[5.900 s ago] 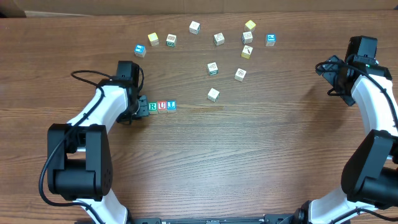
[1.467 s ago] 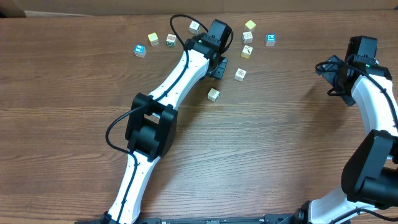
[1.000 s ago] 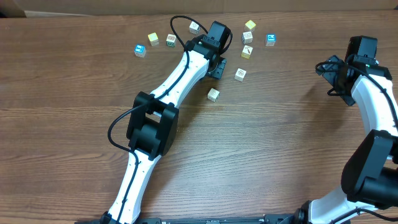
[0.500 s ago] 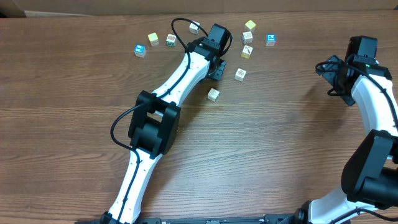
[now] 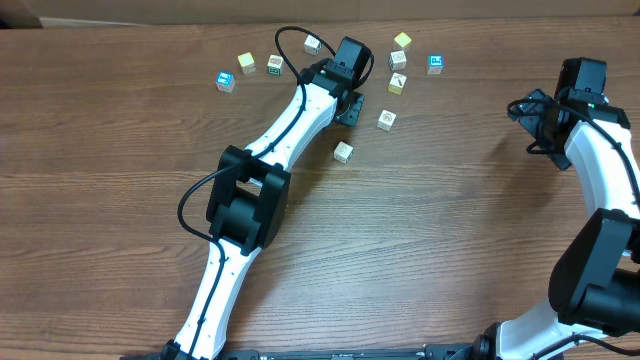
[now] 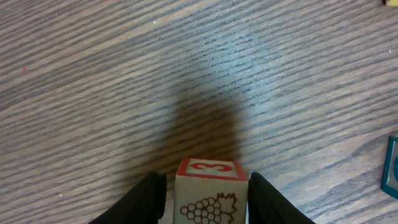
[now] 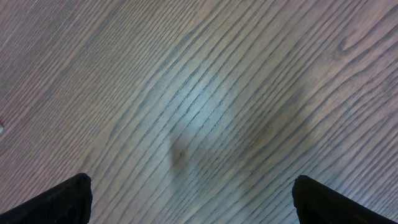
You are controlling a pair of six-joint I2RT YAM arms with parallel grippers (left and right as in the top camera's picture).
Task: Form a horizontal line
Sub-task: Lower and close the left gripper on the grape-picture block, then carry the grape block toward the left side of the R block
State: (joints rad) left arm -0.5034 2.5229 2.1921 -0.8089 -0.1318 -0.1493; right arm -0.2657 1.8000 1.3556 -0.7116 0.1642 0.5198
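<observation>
My left jaws are drawn in narrow around a small pale wooden cube [image 6: 210, 198] with a red-framed "3" on top and a bunch of grapes on its near face. In the wrist view the left gripper [image 6: 205, 179] has one black finger [image 6: 148, 198] on each side of the cube, right against it. I cannot tell whether the cube rests on the brown wood-grain table [image 5: 450, 230] or hangs just above it. A dark shadow lies on the wood just beyond it.

From overhead, my left arm stretches far up the table and the left gripper [image 5: 350, 108] hides the cube. Loose cubes lie around it:
- a white cube [image 5: 386, 120] just to its right
- another white cube [image 5: 343, 152] below it
- a yellow cube [image 5: 396, 83] and a blue-faced cube [image 5: 435, 64] farther up
- a blue-and-white cube [image 5: 225, 81], well apart to the left

My right jaws stand wide apart. The right gripper [image 7: 193, 193] shows only its two black fingertips at the frame's lower corners, with bare wood between them. Overhead, the right gripper [image 5: 535, 120] sits near the table's right edge, away from every cube.

I cannot tell where the row of touching letter cubes lies. It shows in no view, and my left arm covers a long strip of the table.
</observation>
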